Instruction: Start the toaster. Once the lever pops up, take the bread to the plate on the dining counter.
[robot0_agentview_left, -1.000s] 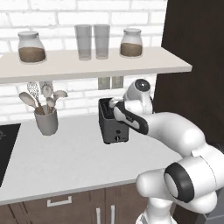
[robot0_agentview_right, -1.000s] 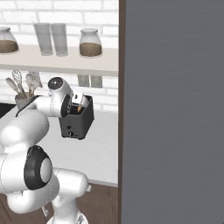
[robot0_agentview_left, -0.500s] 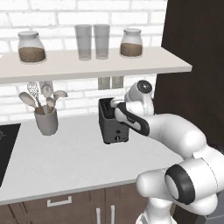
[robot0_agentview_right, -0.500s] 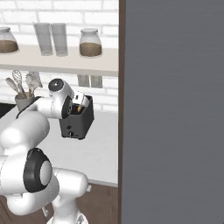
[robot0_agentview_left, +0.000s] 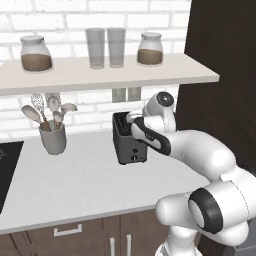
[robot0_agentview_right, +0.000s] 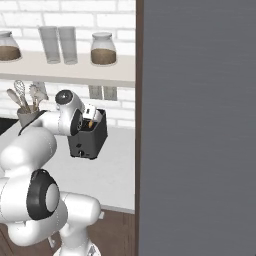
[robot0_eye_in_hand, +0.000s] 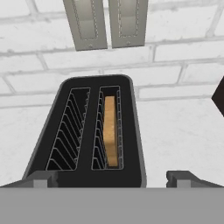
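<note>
- Toaster (robot0_eye_in_hand: 87, 131): boxy, dark grey, matte, rounded corners, wire-ribbed slots; stands just ahead of the fingertips (robot0_eye_in_hand: 41, 179), on the white worktop (robot0_agentview_left: 75, 185).
- Bread (robot0_eye_in_hand: 110, 131): thin golden-tan slice, on edge in the slot nearer the right-hand finger.
- Gripper (robot0_eye_in_hand: 111, 181): fingers spread wide, released, grasping nothing.
- Beyond the toaster: white brick wall (robot0_eye_in_hand: 183, 61), two grey outlet plates (robot0_eye_in_hand: 107, 22).
- Grey utensil cup (robot0_agentview_left: 52, 137) with pale spoons, well off to the side.

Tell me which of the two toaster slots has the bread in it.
The right slot in the hand view holds the bread. The left slot of the toaster shows bare wire guides.
</note>
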